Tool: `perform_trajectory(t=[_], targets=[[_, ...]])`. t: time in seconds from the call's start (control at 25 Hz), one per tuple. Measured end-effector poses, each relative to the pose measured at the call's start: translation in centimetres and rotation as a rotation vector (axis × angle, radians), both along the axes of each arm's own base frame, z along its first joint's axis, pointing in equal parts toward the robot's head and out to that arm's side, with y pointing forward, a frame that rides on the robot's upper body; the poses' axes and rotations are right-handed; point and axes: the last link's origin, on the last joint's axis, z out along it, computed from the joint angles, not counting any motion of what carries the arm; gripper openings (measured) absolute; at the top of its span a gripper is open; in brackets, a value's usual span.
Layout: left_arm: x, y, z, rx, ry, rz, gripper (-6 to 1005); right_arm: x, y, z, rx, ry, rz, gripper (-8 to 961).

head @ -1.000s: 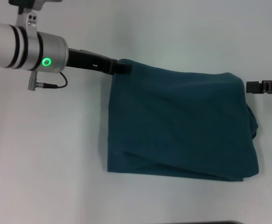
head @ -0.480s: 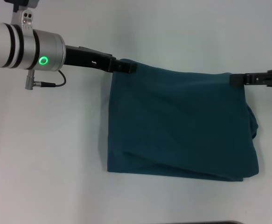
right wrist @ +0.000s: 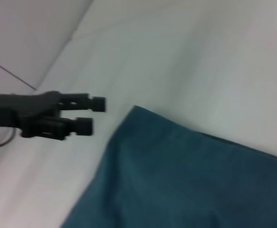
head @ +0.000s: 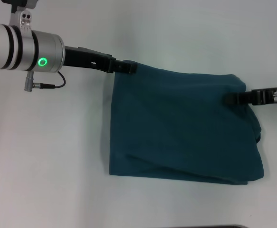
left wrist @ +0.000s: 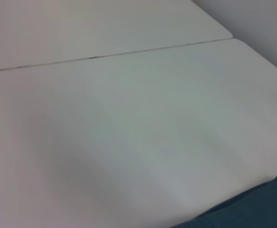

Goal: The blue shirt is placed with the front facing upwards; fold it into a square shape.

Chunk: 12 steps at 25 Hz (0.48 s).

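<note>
Slippage is risked if the blue shirt (head: 181, 128) is lifted unevenly; left tool (head: 131, 68) is seen parted, empty; right tool (head: 229, 99), grip untellable.

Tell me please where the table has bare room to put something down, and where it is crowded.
Bare table lies on the robot's left of the blue shirt, below the left gripper, and along the far edge above the shirt. It is crowded at the shirt's far corners: the left gripper there, the right gripper over the cloth.
</note>
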Motion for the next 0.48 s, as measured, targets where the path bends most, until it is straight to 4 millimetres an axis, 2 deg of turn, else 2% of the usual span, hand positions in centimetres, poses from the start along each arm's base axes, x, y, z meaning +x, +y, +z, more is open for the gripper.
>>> perform_trajectory(t=[0.32,0.48], targets=[[-0.2,-0.1,-0.2,-0.006,0.0,0.008,895,1.8,-0.2,0.1,0.042,-0.065,-0.053,66],[-0.3,-0.2,-0.3,-0.01,-0.001,0.013,894,1.9,-0.1,0.1,0.053,-0.073,-0.055,30]])
